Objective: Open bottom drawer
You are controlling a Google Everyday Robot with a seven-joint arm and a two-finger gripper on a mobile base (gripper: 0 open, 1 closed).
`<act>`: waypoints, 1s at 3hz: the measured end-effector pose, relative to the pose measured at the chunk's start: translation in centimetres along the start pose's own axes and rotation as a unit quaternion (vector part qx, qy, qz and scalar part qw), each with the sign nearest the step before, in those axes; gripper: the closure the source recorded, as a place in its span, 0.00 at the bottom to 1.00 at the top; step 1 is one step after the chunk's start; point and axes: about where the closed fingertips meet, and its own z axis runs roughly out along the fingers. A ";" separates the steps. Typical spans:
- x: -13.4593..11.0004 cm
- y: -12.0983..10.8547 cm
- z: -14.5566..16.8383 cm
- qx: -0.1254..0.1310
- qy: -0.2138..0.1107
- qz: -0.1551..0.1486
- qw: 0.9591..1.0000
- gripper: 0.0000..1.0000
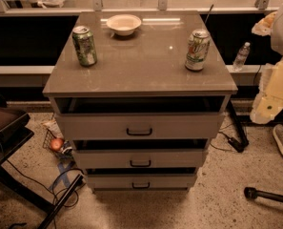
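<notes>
The grey-beige cabinet (141, 75) stands in the middle of the camera view with three drawers stacked at its front. The bottom drawer (141, 181) is the lowest and slimmest, with a small black bar handle (141, 185). Its front sits about flush with the two above, under a thin dark gap, and no interior shows. My arm's cream-white links (274, 87) hang at the far right edge, well right of and above the drawer. The gripper itself is in view.
On the cabinet top stand a green can (85, 46), a second can (197, 49) and a white bowl (124, 24). Dark furniture (5, 128), cables (60, 180) and an apple (56, 143) lie at the left. A black leg (269, 195) lies at the right, and a water bottle (241, 56) stands behind.
</notes>
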 end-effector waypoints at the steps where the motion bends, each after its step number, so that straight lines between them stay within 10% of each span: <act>1: 0.0 0.0 0.0 0.000 0.000 0.000 1.000 0.00; 3: 0.6 2.4 5.6 -0.013 -0.073 -0.004 0.997 0.00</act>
